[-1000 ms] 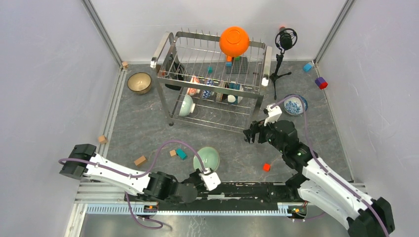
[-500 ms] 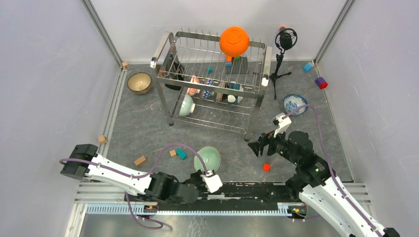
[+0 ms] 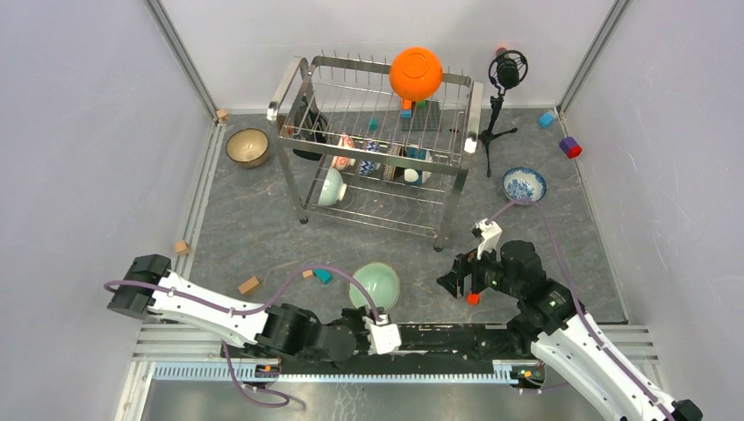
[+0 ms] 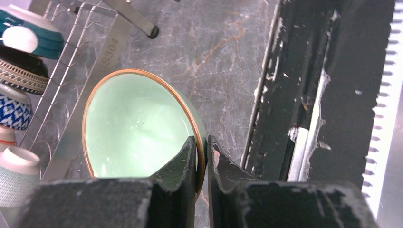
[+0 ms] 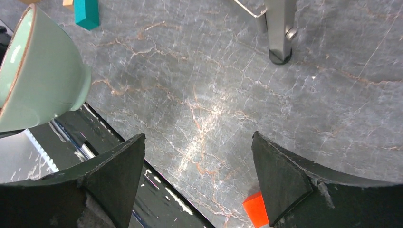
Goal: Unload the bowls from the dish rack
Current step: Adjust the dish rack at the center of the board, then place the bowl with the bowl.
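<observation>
The steel dish rack (image 3: 294, 83) stands at the back, with an orange bowl (image 3: 416, 73) on its top tier. A pale green bowl (image 3: 331, 187) and a row of patterned bowls (image 3: 379, 160) sit lower down. My left gripper (image 3: 377, 309) (image 4: 201, 142) is shut on the rim of another pale green bowl (image 3: 373, 282) (image 4: 138, 123) near the front edge, one finger inside and one outside. My right gripper (image 3: 452, 282) (image 5: 198, 142) hangs open over bare table, right of that bowl (image 5: 40, 76). A blue-and-white bowl (image 3: 524, 184) and a brown-gold bowl (image 3: 247, 146) rest on the table.
A black microphone stand (image 3: 502, 88) is right of the rack. A red block (image 3: 473, 298) (image 5: 255, 208) lies under my right gripper. A teal block (image 3: 323, 275) and brown blocks (image 3: 249, 285) lie front left. The rack's leg (image 5: 279, 28) is ahead of the right gripper. The black base rail (image 3: 456, 335) runs along the near edge.
My right arm has pulled back from beside the rack toward the near edge. The left gripper and its green bowl barely moved.
</observation>
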Tool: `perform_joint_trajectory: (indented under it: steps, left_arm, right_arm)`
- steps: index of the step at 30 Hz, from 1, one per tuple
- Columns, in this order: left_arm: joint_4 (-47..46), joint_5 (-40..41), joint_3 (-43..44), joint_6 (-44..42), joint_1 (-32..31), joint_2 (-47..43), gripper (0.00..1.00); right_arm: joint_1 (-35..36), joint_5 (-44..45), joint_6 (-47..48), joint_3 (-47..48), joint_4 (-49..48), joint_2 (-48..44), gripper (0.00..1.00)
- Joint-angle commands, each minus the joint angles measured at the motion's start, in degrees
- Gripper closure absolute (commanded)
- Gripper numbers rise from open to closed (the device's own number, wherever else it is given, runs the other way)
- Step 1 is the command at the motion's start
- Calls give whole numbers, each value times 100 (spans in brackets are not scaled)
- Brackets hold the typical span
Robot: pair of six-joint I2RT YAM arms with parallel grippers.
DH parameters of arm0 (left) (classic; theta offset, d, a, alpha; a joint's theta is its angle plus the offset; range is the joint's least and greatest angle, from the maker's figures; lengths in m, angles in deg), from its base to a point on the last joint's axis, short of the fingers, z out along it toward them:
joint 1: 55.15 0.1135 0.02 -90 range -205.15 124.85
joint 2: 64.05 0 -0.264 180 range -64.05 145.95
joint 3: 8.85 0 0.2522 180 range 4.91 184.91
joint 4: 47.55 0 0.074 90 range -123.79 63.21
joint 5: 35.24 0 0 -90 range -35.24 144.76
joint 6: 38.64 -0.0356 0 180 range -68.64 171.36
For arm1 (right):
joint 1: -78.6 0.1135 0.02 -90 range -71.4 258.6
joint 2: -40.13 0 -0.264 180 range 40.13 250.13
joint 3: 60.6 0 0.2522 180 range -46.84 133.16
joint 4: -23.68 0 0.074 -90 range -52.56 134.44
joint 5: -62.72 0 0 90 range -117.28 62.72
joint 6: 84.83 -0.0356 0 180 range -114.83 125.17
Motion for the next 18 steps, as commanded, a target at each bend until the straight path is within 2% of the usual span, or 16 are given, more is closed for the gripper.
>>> perform_joint_trajectory:
  steps: [1,10,18]
  left_arm:
    - [26,-536,334,-790,-50,100,98]
    - [401,-898,590,-1399,-54,755,98]
    - [363,-990,450,-1428,-49,789,98]
  right_arm:
    - [-17,-292,-48,-87,-410,79,13]
    - [90,-190,306,145,-267,402,16]
    - [800,191,-80,-56,-877,650,18]
